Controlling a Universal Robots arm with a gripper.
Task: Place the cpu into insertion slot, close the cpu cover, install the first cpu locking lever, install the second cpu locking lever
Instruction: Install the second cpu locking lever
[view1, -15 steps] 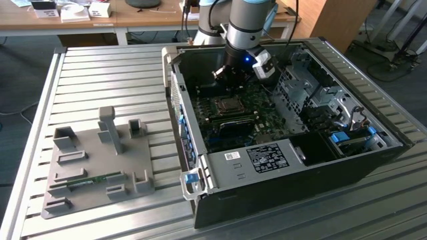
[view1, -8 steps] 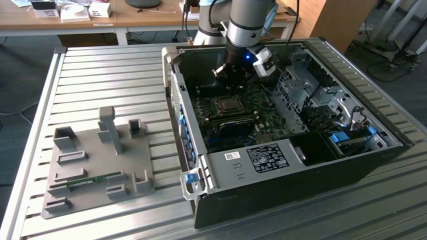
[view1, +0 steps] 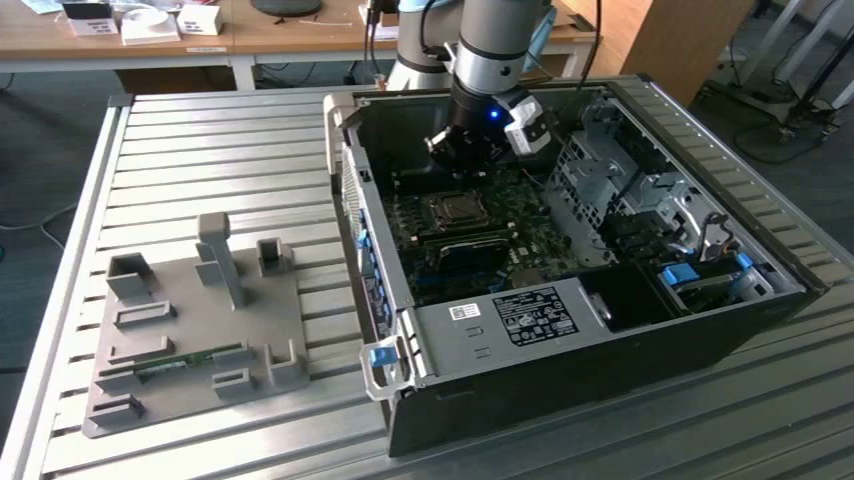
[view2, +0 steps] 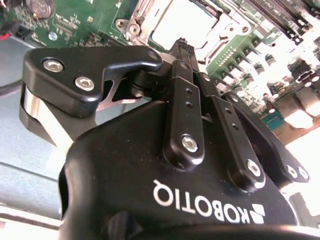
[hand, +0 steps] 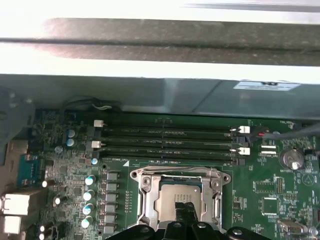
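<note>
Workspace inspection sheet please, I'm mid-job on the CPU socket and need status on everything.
Surface: slatted metal table, computer case lying open on it.
Job's things: cpu sits in the insertion slot; cpu cover lies down around it.
Clutter: grey fixture plate on the exterior view's left, holding a green memory stick.
Grippers: claw just above the socket, holding nothing.
Cables: wire bundle inside the case.
Surroundings: wooden desk behind.
</note>
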